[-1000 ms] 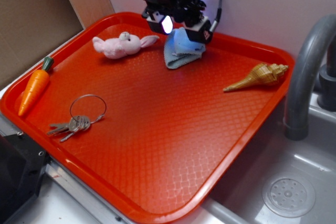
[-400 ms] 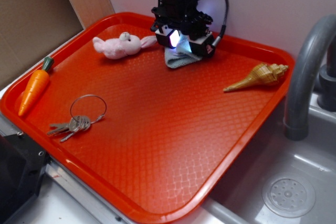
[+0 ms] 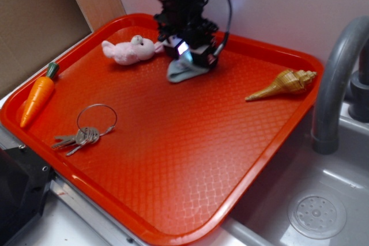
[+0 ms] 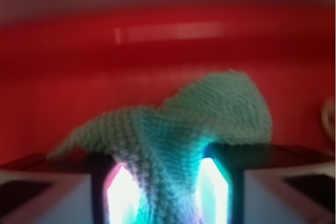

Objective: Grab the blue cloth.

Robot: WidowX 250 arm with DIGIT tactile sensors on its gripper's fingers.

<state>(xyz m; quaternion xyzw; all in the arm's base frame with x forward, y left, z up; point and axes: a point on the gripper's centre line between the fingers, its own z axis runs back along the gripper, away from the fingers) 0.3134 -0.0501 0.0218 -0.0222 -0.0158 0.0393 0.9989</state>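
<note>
The blue cloth (image 3: 182,72) is a small pale blue-grey knitted square at the back middle of the red tray (image 3: 173,159). My gripper (image 3: 185,56) stands over it, shut on a bunched fold. In the wrist view the blue cloth (image 4: 173,135) is pinched between the two lit pads (image 4: 122,192), with its loose edges spreading out over the fingers. Its lower edge still rests on the tray.
A pink plush bunny (image 3: 131,49) lies just left of the gripper. An orange toy carrot (image 3: 37,96) and a key ring (image 3: 85,131) are on the tray's left side, a seashell (image 3: 282,84) at its right. A grey faucet (image 3: 337,79) and sink (image 3: 314,211) stand to the right.
The gripper has moved left and toward the front with the cloth, dragging it closer to the bunny. The cloth looks more bunched than before.
</note>
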